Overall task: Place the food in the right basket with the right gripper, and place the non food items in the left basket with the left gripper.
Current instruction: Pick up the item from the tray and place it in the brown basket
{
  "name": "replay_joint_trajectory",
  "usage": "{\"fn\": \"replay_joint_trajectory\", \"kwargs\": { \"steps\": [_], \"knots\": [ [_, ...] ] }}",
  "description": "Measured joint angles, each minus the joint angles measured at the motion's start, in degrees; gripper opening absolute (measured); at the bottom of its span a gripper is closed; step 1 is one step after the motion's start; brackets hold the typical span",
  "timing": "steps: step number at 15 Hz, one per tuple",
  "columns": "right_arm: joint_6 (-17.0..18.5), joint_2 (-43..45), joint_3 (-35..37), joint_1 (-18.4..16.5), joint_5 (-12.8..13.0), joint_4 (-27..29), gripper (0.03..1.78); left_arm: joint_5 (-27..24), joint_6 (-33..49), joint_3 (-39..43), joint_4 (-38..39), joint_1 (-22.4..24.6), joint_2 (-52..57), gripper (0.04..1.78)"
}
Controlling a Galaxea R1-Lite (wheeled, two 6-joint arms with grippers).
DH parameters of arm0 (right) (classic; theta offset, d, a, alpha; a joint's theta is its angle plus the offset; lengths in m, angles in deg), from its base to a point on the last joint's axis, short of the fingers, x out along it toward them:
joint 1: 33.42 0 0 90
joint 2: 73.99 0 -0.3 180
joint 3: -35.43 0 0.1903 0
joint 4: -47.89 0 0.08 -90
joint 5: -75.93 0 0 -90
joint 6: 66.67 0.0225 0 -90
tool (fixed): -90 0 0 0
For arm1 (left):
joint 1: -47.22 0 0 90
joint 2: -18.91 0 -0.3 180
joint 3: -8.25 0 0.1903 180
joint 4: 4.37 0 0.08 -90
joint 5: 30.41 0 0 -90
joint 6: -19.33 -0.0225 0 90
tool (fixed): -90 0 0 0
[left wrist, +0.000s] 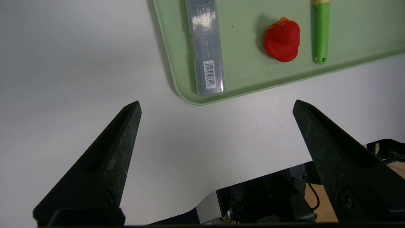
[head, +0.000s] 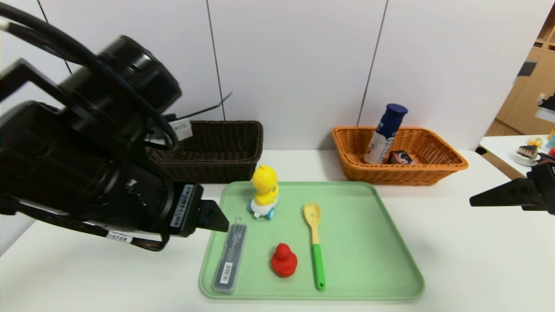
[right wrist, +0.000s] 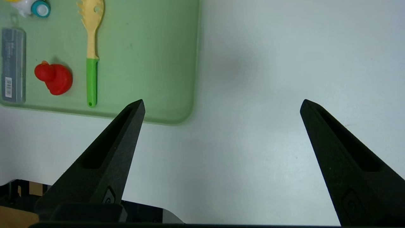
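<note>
The white bottle with the blue cap [head: 385,134] and the small black carton [head: 399,157] lie in the orange basket [head: 442,167]. On the green tray [head: 368,242] stand the yellow duck toy on wheels [head: 264,191], the red rubber duck [head: 284,260], the yellow pasta fork with green handle [head: 315,242] and the grey barcoded case [head: 230,264]. The dark brown basket [head: 217,149] sits at the back left. My left gripper [left wrist: 216,106] is open and empty above the table left of the tray. My right gripper [right wrist: 221,106] is open and empty over the table right of the tray.
The table's front edge shows close below both grippers in the wrist views. A second table with a plate of cake [head: 527,152] stands at the far right. A white wall runs behind the baskets.
</note>
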Motion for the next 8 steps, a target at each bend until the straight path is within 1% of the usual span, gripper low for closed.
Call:
{"fn": "replay_joint_trajectory", "kwargs": {
  "steps": [2,4,8],
  "knots": [
    [-0.1,1.9,2.3,-0.3,0.0,-0.1,1.69,0.5,4.0,-3.4,-3.0,-2.0,-4.6,1.69],
    [0.0,3.3,3.6,-0.4,0.0,-0.1,1.69,0.6,6.9,-5.9,-4.3,-2.8,-8.6,1.69],
    [0.1,4.9,5.5,-0.5,0.0,-0.4,1.69,0.9,7.3,-7.1,-4.2,-3.2,-14.6,1.69]
  ]
}}
